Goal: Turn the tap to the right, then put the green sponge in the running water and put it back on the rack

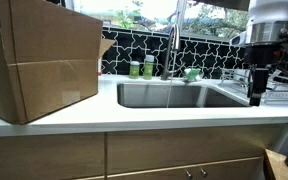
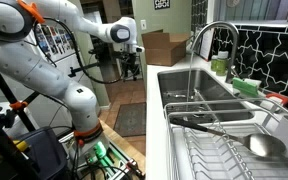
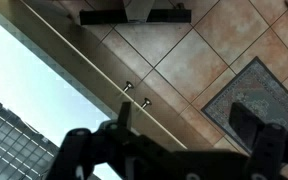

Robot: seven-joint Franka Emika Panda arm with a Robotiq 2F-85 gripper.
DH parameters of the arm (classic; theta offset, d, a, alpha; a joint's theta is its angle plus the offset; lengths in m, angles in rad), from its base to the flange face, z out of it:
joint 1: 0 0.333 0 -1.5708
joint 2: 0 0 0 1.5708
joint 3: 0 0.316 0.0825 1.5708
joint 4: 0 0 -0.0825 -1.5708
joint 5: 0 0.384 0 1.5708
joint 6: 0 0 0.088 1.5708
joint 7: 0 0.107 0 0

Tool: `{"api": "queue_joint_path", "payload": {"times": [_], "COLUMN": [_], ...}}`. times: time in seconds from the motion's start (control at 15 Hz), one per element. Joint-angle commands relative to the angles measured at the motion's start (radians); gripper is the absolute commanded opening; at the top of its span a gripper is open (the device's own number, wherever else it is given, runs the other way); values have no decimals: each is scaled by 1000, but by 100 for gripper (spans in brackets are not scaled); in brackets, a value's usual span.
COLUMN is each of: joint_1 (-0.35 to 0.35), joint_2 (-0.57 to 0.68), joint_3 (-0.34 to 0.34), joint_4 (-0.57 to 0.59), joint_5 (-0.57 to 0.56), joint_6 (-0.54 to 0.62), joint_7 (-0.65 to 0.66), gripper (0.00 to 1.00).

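The tap (image 1: 174,40) is a tall steel gooseneck behind the sink; it also shows in an exterior view (image 2: 209,35). A thin stream of running water (image 1: 168,90) falls from its spout into the basin and shows in both exterior views (image 2: 191,80). The green sponge (image 1: 192,73) lies at the back of the sink next to the tap's base, also seen from the side (image 2: 246,85). My gripper (image 1: 259,82) is open and empty in front of the counter, well away from the tap (image 2: 132,65). The wrist view shows its two fingers (image 3: 184,130) apart above the floor.
A large cardboard box (image 1: 39,60) stands on the counter beside the steel sink (image 1: 134,97). Two small green containers (image 1: 141,68) stand behind the sink. A wire dish rack (image 2: 219,150) holds a large spoon (image 2: 264,145). Below me are cabinet drawers (image 3: 104,75), tiles and a rug (image 3: 259,95).
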Motion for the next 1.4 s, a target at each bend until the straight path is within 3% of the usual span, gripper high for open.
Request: {"api": "queue_joint_path", "payload": {"times": [0.0,0.27,0.53,0.93,1.2,1.27,1.33], "joint_1": [-1,-1,-116,-237,-286,-247,-252], "joint_2": [1,1,28,157,298,208,244], "joint_3": [1,1,-11,-24,-10,-39,-39], "joint_4": [1,1,145,477,631,554,585], "joint_5": [0,0,-114,-290,-408,-357,-377], "joint_6": [-2,-2,-15,47,165,135,153], "joint_7": [-1,-1,128,234,402,321,352], "gripper": [100,100,100,100,100,100,100]}}
